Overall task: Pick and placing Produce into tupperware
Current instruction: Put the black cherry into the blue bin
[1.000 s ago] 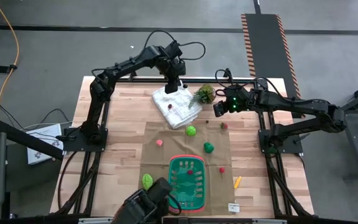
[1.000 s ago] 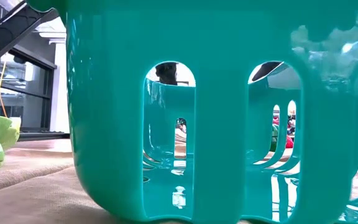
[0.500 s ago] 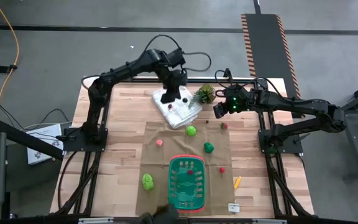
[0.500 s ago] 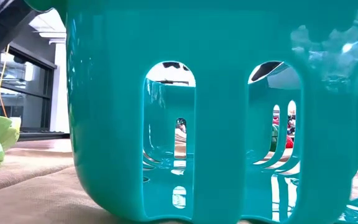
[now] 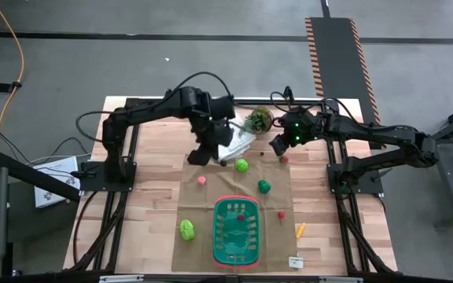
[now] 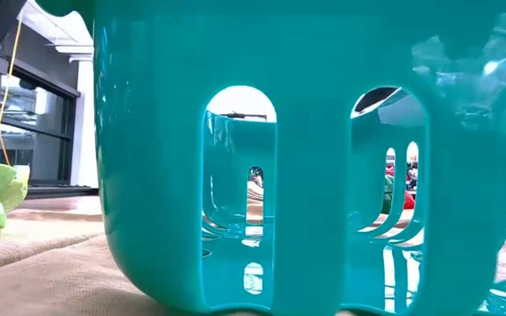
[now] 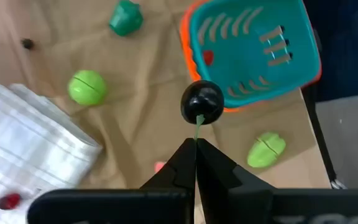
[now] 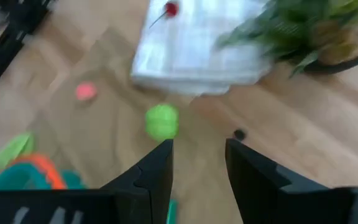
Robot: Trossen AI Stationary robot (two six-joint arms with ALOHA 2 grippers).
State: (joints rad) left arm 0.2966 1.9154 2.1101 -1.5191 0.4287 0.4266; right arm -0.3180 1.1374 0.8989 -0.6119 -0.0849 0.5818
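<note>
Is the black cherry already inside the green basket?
No, the black cherry hangs by its stem from the left gripper, above the cloth beside the basket.

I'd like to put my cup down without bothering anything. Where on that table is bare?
Bare wood runs along the table's left side, beside the brown mat. The far middle is crowded: white cloth, potted plant, both grippers. The mat holds scattered toy produce and the basket.

One basket (image 5: 236,232), one cloth (image 5: 237,140), one plant (image 5: 259,119), three green produce pieces (image 5: 241,165).
</note>
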